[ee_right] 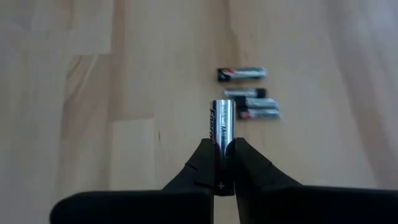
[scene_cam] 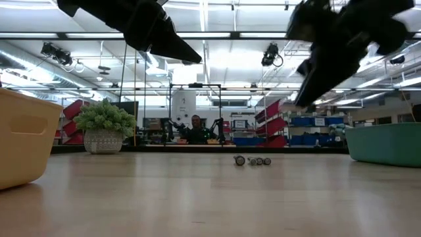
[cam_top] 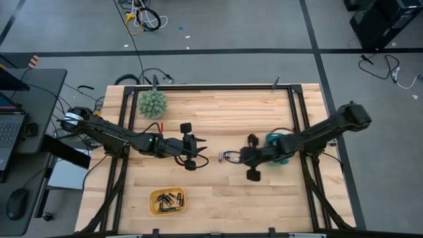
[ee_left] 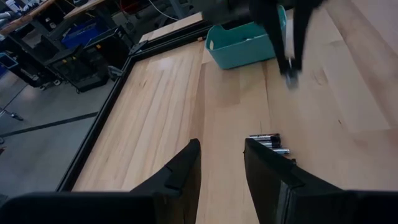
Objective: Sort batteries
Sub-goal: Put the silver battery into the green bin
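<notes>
Four batteries (ee_right: 249,93) lie side by side on the wooden table's middle, also seen in the left wrist view as batteries (ee_left: 270,142). My right gripper (ee_right: 222,149) hangs above and just right of them, shut on a silvery battery (ee_right: 222,124). My left gripper (ee_left: 221,168) hovers open to their left, above the table, with nothing between its fingers. A yellow tray (cam_top: 167,201) holding several dark batteries sits near the front edge. A teal tray (cam_top: 277,142) stands under my right arm. My right gripper pinches the silvery battery between its two fingers at the end marked with a plus (ee_right: 222,163). The battery lies along the fingers and sticks out past their tips. The fingers slant down toward the table's left. The battery is lifted clear of the table.
A spiky green ball (cam_top: 152,102) sits at the far left of the table. A black frame (cam_top: 299,119) runs along the table's sides. Bare wood lies between the loose batteries (cam_top: 230,157) and the yellow tray.
</notes>
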Robot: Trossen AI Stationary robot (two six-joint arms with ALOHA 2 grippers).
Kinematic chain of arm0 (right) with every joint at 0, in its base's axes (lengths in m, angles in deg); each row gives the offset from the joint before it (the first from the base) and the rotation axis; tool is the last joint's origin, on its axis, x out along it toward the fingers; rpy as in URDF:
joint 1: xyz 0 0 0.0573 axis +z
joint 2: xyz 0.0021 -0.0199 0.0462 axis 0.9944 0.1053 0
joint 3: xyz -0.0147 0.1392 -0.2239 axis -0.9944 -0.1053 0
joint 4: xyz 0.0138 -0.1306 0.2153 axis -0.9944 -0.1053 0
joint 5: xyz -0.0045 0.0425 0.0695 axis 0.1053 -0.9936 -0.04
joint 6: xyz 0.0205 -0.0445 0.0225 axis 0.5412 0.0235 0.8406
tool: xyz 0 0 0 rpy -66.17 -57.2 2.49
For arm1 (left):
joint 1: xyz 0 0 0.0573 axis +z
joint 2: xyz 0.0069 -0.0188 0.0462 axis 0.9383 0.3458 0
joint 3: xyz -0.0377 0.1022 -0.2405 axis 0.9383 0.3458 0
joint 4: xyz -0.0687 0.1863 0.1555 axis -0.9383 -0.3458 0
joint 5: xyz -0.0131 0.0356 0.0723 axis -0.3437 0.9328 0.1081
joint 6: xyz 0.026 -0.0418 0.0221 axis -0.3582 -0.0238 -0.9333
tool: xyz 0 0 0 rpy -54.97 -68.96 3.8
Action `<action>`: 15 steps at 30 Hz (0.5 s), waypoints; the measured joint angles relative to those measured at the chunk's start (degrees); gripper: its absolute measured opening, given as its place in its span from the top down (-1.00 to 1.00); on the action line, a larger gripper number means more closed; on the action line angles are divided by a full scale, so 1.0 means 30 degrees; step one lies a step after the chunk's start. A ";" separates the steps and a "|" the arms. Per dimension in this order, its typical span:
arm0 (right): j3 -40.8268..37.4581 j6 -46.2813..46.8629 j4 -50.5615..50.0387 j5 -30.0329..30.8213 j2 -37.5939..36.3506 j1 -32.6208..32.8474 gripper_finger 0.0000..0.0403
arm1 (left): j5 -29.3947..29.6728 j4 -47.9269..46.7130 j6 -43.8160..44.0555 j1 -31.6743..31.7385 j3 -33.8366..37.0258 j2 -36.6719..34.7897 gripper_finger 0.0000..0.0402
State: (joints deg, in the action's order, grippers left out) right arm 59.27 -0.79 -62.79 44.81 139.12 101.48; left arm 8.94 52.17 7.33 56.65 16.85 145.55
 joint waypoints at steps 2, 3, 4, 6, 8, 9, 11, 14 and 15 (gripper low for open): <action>0.0000 0.0675 -0.1419 0.0379 -0.1334 0.0488 0.89 | 0.0000 0.0000 0.0000 0.0004 0.0000 0.0000 0.40; 0.0000 0.1145 -0.2056 0.0735 -0.1995 0.0826 0.89 | 0.0000 0.0000 0.0000 0.0005 0.0000 0.0000 0.40; 0.0000 0.1740 -0.2763 0.1239 -0.2691 0.1172 0.89 | 0.0000 0.0000 0.0000 0.0005 0.0000 0.0000 0.40; 0.0014 0.3413 -0.4540 0.2334 -0.4044 0.1794 0.89 | 0.0000 0.0000 0.0000 0.0000 0.0000 0.0000 0.40; 0.0022 0.6108 -0.6827 0.3769 -0.5267 0.2417 0.89 | -0.0004 -0.0004 0.0000 0.0001 0.0000 0.0000 0.40; 0.0022 0.7864 -0.8113 0.4509 -0.5777 0.2703 0.89 | -0.0002 -0.0005 0.0000 0.0000 0.0000 0.0000 0.40; 0.0022 1.1744 -1.0580 0.5486 -0.6575 0.3197 0.89 | -0.0001 0.0000 0.0000 -0.0001 0.0000 0.0000 0.40; 0.0022 1.7959 -1.3320 0.5612 -0.7114 0.3671 0.89 | -0.0004 -0.0004 0.0000 0.0005 0.0000 0.0000 0.40; 0.0022 1.9963 -1.4078 0.5652 -0.7119 0.3812 0.89 | 0.0000 -0.0001 0.0000 0.0005 0.0000 0.0000 0.40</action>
State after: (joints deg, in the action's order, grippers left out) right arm 59.33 59.10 -105.02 61.76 117.76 112.92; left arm 8.94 52.17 7.33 56.67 16.85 145.55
